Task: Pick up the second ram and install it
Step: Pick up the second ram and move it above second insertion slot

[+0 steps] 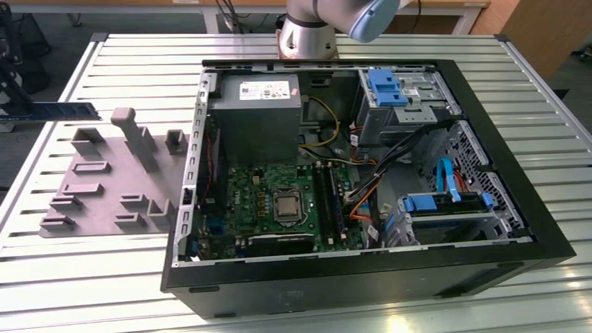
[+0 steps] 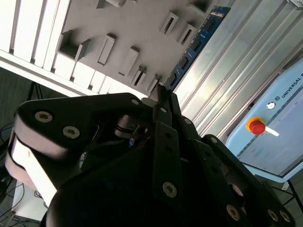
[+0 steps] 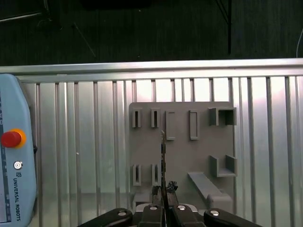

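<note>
Bluish-green board w/ black chips: the second ram (image 2: 195, 43) sat pinched near its middle between my fingers (image 2: 161, 94). They were closed narrow on it, and the rest of the stick poked out free. In the first wrist view I saw it edge-on, a thin dark line over the grey fixture plate (image 3: 199, 151), not touching the upright blocks as far as I could tell. In the exterior view it hung level at that view's left edge, above the slatted metal surface (image 1: 129, 55). It was well apart from the open PC case (image 1: 545, 229) and the black slots (image 1: 328, 194) on the motherboard inside.

My read: light, stiff, thin, prob. fragile, so the chips and contact edge shouldn't take pressure. Best hold = flat faces near the middle, long edges kept free. A skewed grip could let it pivot or slip.
</note>
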You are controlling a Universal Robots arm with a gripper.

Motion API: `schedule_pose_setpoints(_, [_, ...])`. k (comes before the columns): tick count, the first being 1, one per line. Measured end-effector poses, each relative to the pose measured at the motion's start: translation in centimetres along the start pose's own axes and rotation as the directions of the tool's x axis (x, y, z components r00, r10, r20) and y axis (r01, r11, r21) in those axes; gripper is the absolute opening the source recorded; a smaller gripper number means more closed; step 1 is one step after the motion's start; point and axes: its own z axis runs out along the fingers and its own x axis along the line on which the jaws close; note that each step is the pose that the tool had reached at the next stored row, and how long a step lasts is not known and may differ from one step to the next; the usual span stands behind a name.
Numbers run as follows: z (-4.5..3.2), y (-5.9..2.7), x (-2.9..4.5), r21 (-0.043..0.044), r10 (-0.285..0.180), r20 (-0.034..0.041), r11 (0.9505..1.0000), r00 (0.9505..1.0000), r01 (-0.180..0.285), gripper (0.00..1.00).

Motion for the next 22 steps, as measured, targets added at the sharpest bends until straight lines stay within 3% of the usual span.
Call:
schedule_pose_setpoints(10, [0.0,-1.86,-0.08,0.0001,0.0,-0.0002,1.0,1.0,0.0,0.14])
schedule_pose_setpoints(15, [0.04,-2.4,-0.1,-0.0002,-0.028,-0.0003,0.9996,0.9996,0.028,0.14])
schedule_pose_setpoints(22, [0.03,-4.23,-0.18,-0.0013,-0.028,-0.0004,0.9996,0.9996,0.028,0.14])
